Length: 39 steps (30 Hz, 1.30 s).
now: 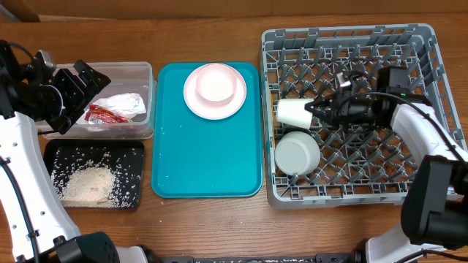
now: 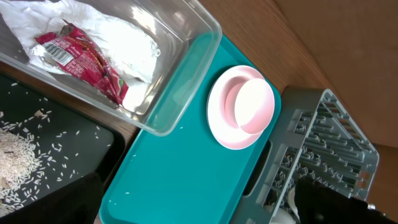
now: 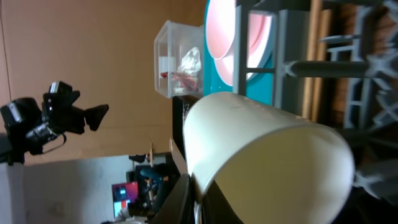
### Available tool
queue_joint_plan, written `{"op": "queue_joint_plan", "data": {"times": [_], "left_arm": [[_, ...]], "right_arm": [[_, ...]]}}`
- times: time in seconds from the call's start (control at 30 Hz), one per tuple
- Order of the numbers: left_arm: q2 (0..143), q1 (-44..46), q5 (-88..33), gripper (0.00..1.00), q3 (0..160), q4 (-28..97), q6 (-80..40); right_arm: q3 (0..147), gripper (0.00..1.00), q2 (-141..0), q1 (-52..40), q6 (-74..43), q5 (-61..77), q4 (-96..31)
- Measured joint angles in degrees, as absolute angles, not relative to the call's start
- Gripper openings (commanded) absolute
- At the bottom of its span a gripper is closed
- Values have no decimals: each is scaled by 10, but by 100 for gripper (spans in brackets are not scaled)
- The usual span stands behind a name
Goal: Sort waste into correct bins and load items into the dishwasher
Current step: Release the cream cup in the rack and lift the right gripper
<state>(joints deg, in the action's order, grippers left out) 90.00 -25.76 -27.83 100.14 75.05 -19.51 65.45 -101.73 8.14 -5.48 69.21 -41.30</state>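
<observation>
At the far left of the overhead view, the left hand (image 1: 82,98) hung released, its fingers spread wide above the left edge of the clear tub (image 1: 144,73). Inside the tub lay the red snack wrapper (image 1: 104,115), with the crumpled white napkin (image 1: 126,102) touching it on the right. Just in front of the tub, on the wooden counter (image 1: 219,29), sat the shallow black tray (image 1: 53,150). It held the rice grains (image 1: 88,184), most of them heaped near the tray's middle and the rest strewn loose around the heap.

Just right of both bins lay the teal tray (image 1: 205,161). At its far end stood the round pink plate (image 1: 196,106), with the pinkish bowl (image 1: 214,84) sitting upright on it.

Right of the tray stood the grey dish rack (image 1: 431,44), the largest thing on the counter. At the rack's left side the cream cup (image 1: 292,112) lay on its side over the pegs. The right hand (image 1: 316,109) was clenched on the cup's right end, and the right wrist view showed the dark fingers pinching the cup's edge. Just in front of the cup, also in the rack's left part, rested the grey-white bowl (image 1: 296,152), tilted among the pegs.
</observation>
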Motion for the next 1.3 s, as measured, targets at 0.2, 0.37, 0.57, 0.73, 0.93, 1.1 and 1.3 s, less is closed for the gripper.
{"op": "queue_joint_plan", "data": {"times": [0.2,0.37,0.57,0.73,0.93,1.1,1.3], "left_arm": [[900,-258,-279,100,1001,751,-195],[900,-258,-279,100,1001,751,-195],[900,-258,-278,100,1001,750,-195],[900,-258,-279,100,1001,750,-195],[900,-258,-278,100,1001,750,-195],[900,-258,-279,100,1001,751,-195],[900,-258,-279,100,1001,751,-195]], "right_arm": [[653,15,-1018,120,-32,645,-451],[648,25,-1019,153,-22,585,-476],[649,31,-1019,193,-15,559,-509],[697,32,-1019,216,-15,542,-573],[795,7,-1004,181,-17,469,-649],[829,4,-960,70,-17,355,-673],[826,4,-953,-79,-43,195,-676]]}}
